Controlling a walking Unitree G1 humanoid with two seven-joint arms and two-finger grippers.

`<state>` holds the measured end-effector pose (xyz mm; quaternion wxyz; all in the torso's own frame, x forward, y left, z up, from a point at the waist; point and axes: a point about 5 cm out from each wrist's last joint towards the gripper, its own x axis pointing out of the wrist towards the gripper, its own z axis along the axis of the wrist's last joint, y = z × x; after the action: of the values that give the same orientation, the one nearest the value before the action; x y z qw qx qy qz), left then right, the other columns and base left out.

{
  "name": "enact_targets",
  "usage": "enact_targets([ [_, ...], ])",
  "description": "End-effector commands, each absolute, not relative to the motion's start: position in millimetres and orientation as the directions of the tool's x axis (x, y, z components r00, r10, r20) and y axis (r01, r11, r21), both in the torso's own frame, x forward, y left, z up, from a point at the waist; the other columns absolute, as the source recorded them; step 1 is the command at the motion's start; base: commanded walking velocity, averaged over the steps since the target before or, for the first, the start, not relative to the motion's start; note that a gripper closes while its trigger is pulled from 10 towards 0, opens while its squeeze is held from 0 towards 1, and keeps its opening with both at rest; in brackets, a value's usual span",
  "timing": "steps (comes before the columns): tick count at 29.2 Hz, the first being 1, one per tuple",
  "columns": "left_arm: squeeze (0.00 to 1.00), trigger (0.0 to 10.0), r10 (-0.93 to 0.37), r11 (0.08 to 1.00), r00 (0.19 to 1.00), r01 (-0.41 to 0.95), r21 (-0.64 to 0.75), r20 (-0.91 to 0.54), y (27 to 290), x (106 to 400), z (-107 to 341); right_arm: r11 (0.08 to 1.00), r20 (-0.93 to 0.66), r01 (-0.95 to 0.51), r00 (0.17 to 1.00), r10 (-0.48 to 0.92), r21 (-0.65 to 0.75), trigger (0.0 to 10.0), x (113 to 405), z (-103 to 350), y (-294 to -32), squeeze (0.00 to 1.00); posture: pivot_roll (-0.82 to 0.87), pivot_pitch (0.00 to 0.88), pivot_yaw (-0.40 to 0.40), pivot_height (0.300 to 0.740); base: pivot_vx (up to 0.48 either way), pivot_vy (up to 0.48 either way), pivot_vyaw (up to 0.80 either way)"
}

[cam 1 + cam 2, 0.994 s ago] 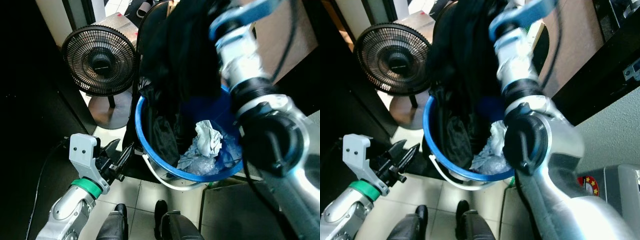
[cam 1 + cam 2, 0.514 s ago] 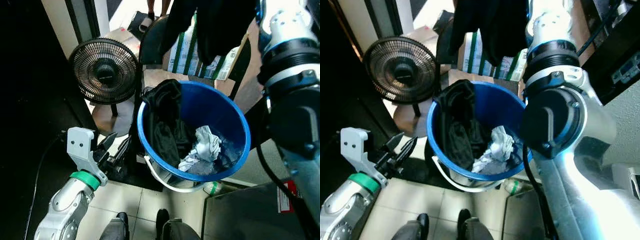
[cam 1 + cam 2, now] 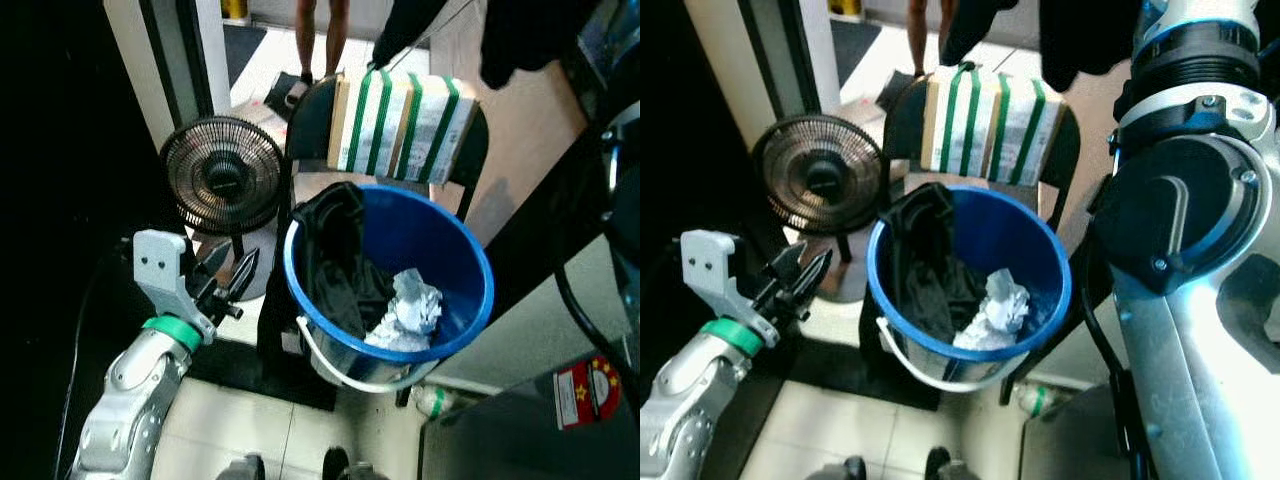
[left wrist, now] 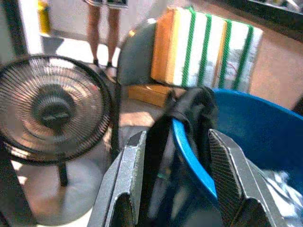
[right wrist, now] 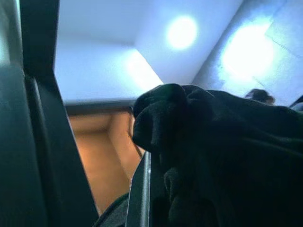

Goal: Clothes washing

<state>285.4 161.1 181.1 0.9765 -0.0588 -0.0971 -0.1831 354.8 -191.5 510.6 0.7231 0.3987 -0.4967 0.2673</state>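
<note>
Laundry transfer, lifting phase. The right arm is raised high above the blue bucket [image 3: 470, 260]; its right pincer [image 5: 156, 156] is closed on a black garment [image 5: 227, 161], bunched between the fingers and hanging near the top of the head views [image 3: 1080, 40]. Well below that pincer, the bucket holds a second dark garment [image 3: 335, 260] draped over the rim nearest the left pincer, and a pale crumpled cloth [image 3: 410, 305] on the bucket floor. The left pincer [image 3: 228, 275] hovers just beside the bucket's outer wall, fingers [image 4: 128, 175] parted and holding nothing; the draped garment lies directly ahead of it. Beyond the left pincer stands a floor fan [image 3: 222, 178]; behind the bucket, a chair [image 3: 310, 115] carries a green-striped box [image 3: 400, 120]. A person's legs [image 3: 320, 30] appear in the far doorway. Judged step: clothes are being drawn out of the bucket for washing. The next move calls for carrying the held garment clear and keeping its hanging tail off the bucket rim.
</note>
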Motion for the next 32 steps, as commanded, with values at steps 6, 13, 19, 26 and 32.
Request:
enact_targets([
  [6, 0.00, 10.0, -0.341, 0.933, 0.919, 0.357, -0.050, 0.196, 163.0, 280.3, 179.0, 0.717, 0.842, -0.628, 0.529, 0.107, 0.303, 0.0, 382.8, 428.0, -189.2, 0.00, 0.10, 0.054, 0.020, 0.740, 0.000, 0.000, 0.00],
  [13, 0.00, 10.0, -0.348, 0.930, 0.916, 0.365, -0.051, 0.201, 160.9, 278.9, 179.6, 0.751, 0.783, -0.556, 0.617, 0.085, 0.356, 0.0, 386.1, 388.3, -195.4, 0.00, 0.10, 0.051, 0.025, 0.740, 0.000, 0.000, 0.00],
  [19, 0.00, 10.0, -0.331, 0.932, 0.916, 0.355, -0.073, 0.225, 161.7, 281.0, 185.8, 0.785, 0.755, -0.493, 0.653, 0.050, 0.374, 0.0, 381.0, 374.7, -194.5, 0.00, 0.10, 0.045, 0.025, 0.740, 0.000, 0.000, 0.00],
  [26, 0.00, 10.0, -0.316, 0.936, 0.915, 0.344, -0.078, 0.252, 161.6, 282.2, 195.9, 0.950, 0.688, -0.284, 0.716, 0.119, 0.132, 0.0, 369.3, 342.7, -191.6, 0.00, 0.10, 0.038, 0.014, 0.740, 0.000, 0.000, 0.00],
  [32, 0.00, 10.0, -0.318, 0.932, 0.912, 0.350, -0.089, 0.257, 158.0, 277.1, 196.0, 0.916, 0.650, -0.373, 0.734, 0.196, 0.146, 0.0, 358.0, 312.4, -193.6, 0.00, 0.10, 0.033, 0.012, 0.740, 0.000, 0.000, 0.00],
])
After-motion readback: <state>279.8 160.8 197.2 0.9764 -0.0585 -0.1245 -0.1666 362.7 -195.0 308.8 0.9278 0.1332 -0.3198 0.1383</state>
